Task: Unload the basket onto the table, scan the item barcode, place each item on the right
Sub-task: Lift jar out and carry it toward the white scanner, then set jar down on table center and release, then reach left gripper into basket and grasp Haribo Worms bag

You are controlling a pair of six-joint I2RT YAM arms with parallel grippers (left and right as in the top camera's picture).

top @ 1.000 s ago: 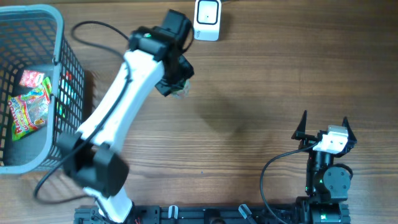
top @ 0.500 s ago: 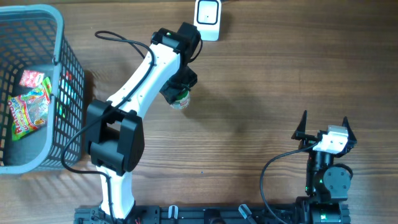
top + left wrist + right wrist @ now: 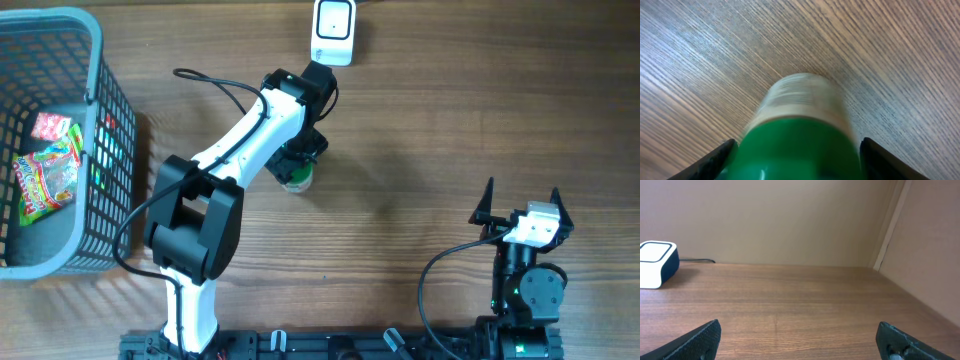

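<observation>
A: How many robot arms are shown?
B: Two: the left arm (image 3: 245, 135) and the right arm (image 3: 520, 262).
A: And the other things?
B: One grey basket (image 3: 100, 60); two packets, the red snack packet (image 3: 50, 126) and the multicoloured snack packet (image 3: 45, 185); one white scanner (image 3: 333, 30); one green-and-white bottle (image 3: 297, 182).

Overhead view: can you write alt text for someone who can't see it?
A white robot arm reaches across a wooden table, its left gripper around a small green bottle just below a white scanner. A grey basket of snack packets sits at the left; the right gripper rests open at bottom right.
</observation>
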